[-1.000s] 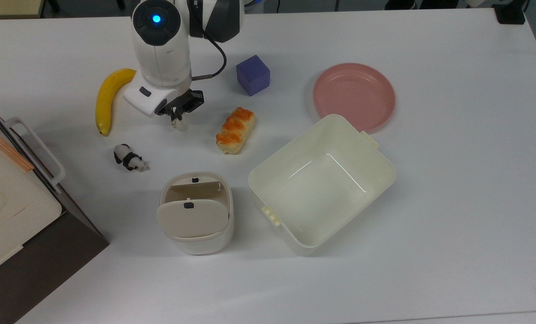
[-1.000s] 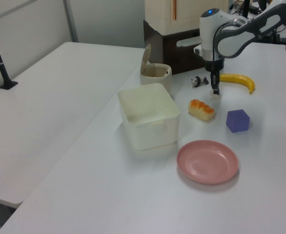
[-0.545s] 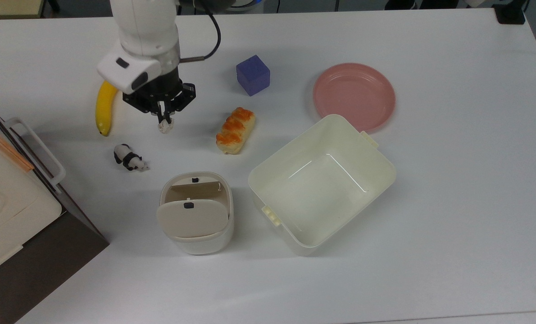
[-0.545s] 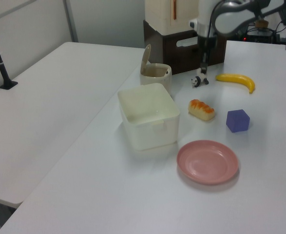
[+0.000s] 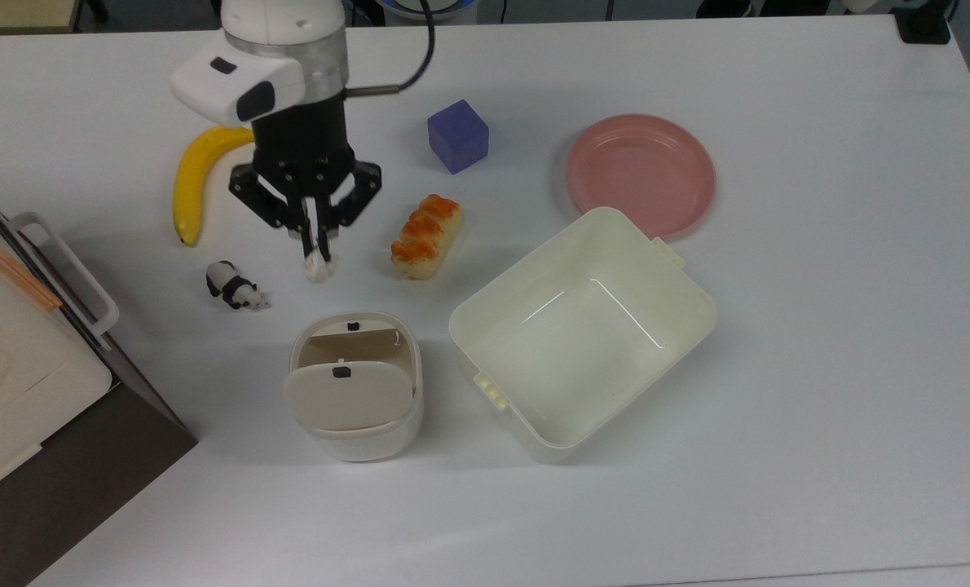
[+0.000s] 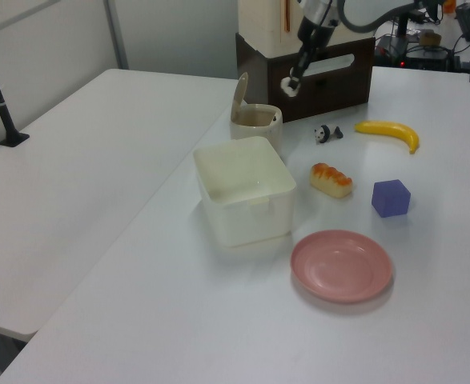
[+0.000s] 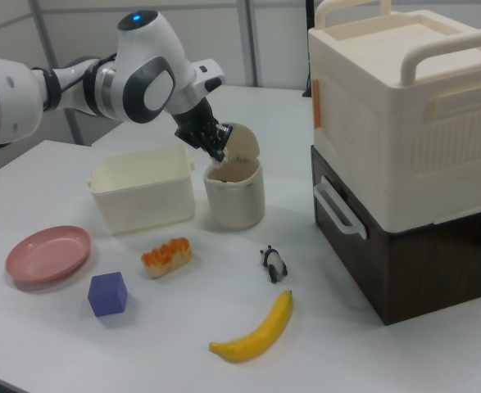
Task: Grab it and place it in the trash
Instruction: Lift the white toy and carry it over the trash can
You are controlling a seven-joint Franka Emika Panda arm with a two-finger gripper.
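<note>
1. My gripper (image 5: 316, 259) is raised off the white table (image 5: 778, 408), jaws pinched on the crumpled paper wad (image 5: 317, 267).
2. In the left view the wad (image 6: 287, 86) hangs in the air just beside the trash bin (image 6: 255, 122), flap lid (image 6: 239, 98) tilted up.
3. The toy panda (image 5: 233, 286), banana (image 5: 194, 181) and bread (image 5: 426, 235) lie on the table.

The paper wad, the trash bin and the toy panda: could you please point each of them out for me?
paper wad (image 5: 316, 267), top view, its crumpled middle below the gripper.
trash bin (image 5: 360, 444), top view, its front wall.
toy panda (image 5: 232, 287), top view, its body.
</note>
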